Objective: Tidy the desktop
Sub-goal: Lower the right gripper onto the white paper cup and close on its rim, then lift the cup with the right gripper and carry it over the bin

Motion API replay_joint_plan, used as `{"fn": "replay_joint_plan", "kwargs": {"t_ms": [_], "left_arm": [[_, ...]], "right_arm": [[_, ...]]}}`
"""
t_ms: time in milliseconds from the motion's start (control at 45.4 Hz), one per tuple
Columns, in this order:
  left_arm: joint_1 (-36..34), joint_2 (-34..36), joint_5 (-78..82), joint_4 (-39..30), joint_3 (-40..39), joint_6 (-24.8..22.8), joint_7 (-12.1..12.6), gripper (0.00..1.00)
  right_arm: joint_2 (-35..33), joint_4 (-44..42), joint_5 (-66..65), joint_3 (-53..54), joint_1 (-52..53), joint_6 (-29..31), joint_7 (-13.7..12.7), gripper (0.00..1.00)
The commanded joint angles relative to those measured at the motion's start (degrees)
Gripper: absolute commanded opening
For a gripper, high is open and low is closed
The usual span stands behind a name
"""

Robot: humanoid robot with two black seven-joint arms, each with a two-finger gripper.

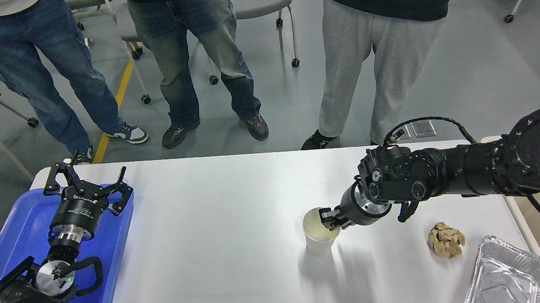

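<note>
A single camera sits up at the robot's head, looking forward and steeply down across the tabletop point(219, 237) from its near edge. The far edge runs across mid-frame, and beyond it the grey floor point(481, 64) and bystanders' legs point(200, 58) show.

Black arms, silver wrists, blk cables

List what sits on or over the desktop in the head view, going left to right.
Blue tray with the left gripper over it → white paper cup → right gripper at its rim → crumpled brown paper → foil tray.
</note>
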Motion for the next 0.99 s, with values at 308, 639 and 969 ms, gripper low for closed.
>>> {"fn": "replay_joint_plan", "kwargs": {"t_ms": [308,639,969], "left_arm": [[0.0,0.0,0.0,0.0,0.0,0.0,0.0,1.0],[0.0,0.0,0.0,0.0,-0.1,0.0,0.0,1.0],[0.0,0.0,0.0,0.0,-0.1,0.0,0.0,1.0]], "right_arm": [[-3.1,7.8,0.6,-3.2,11.5,4.4,-1.0,0.0],[-9.8,22.0,4.3,-6.6,29.5,8.6,-1.2,0.0],[-14.8,27.4,5.7,-8.6,43.9,14.3,-1.2,0.0]]}}
